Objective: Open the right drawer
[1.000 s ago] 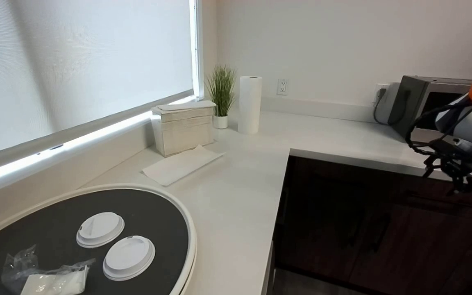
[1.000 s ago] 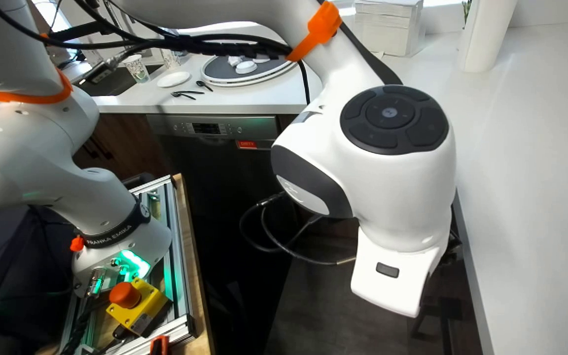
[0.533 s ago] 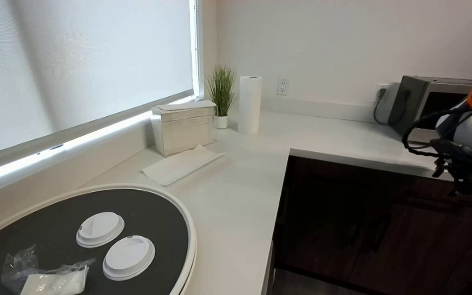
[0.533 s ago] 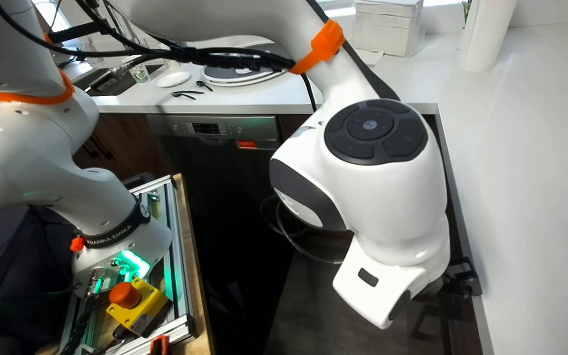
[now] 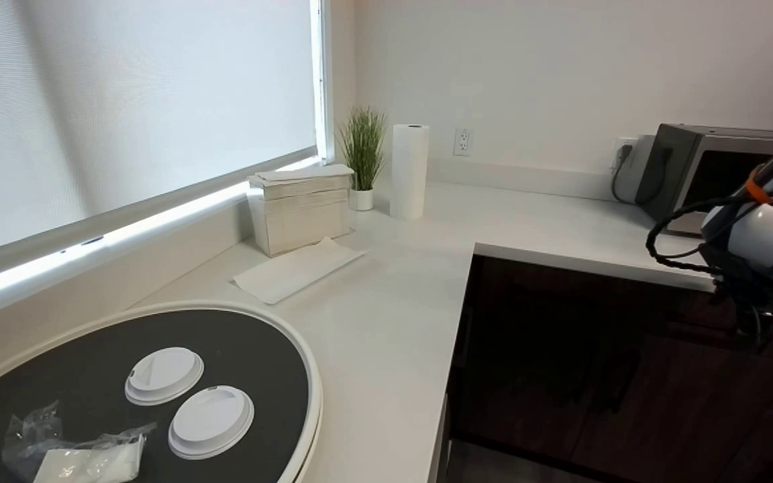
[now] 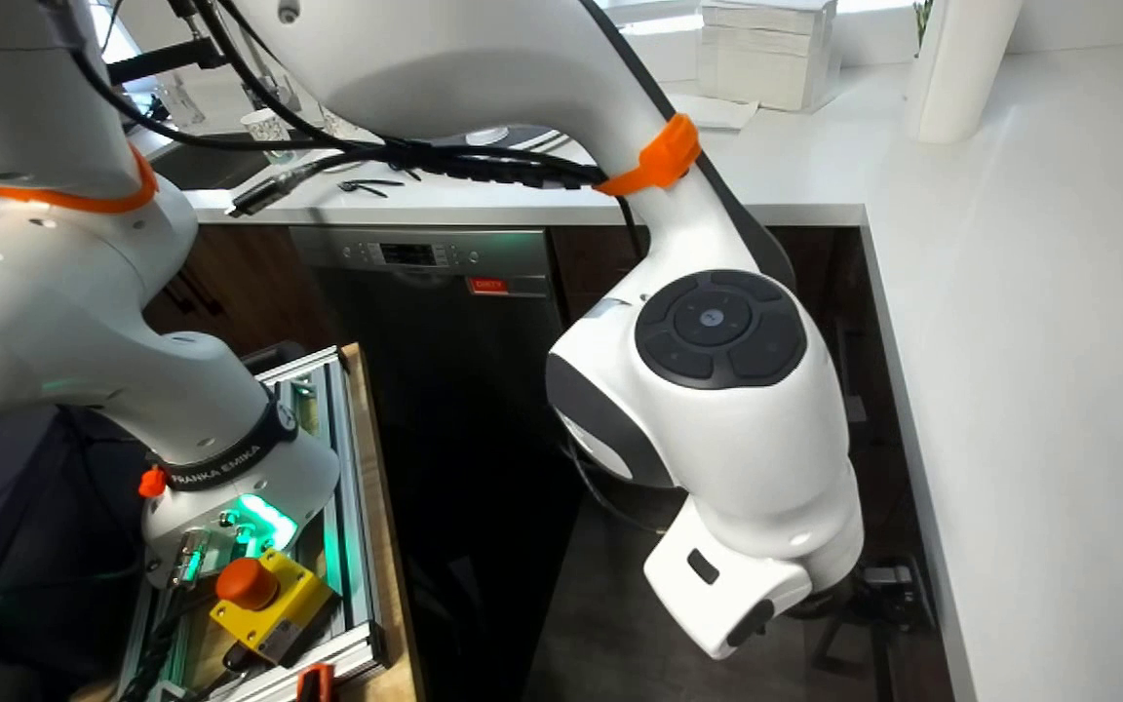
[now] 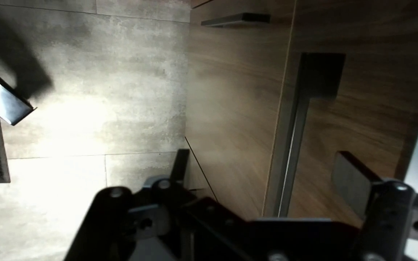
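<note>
1. By my judgement, the right drawer (image 7: pixel 372 123) is the dark brown wood front at the right of the wrist view. In an exterior view the dark fronts (image 5: pixel 688 396) lie in deep shadow at the right, below the tabletop (image 5: pixel 561 218).
2. The drawer looks shut: no inner box shows, and the seam between it and the cabinet door (image 7: pixel 238 98) on its left is narrow.
3. The tool (image 7: pixel 263 157) is released, its fingers (image 7: pixel 350 183) spread wide and nothing held. In the wrist view the drawer's handle (image 7: pixel 292 156) runs between them; whether they reach past it in depth, I cannot tell.
4. Done, as I read it: the tool stands near the handle, lined up to straddle it, so the approach seems nearly complete. The pull itself seems not yet begun.
5. Left to do: settle around the handle, clamp it, draw the drawer outward, then let go.
6. Both exterior views leave any contact with the handle too dark or too hidden to confirm, so a firm hold cannot be assumed.
</note>
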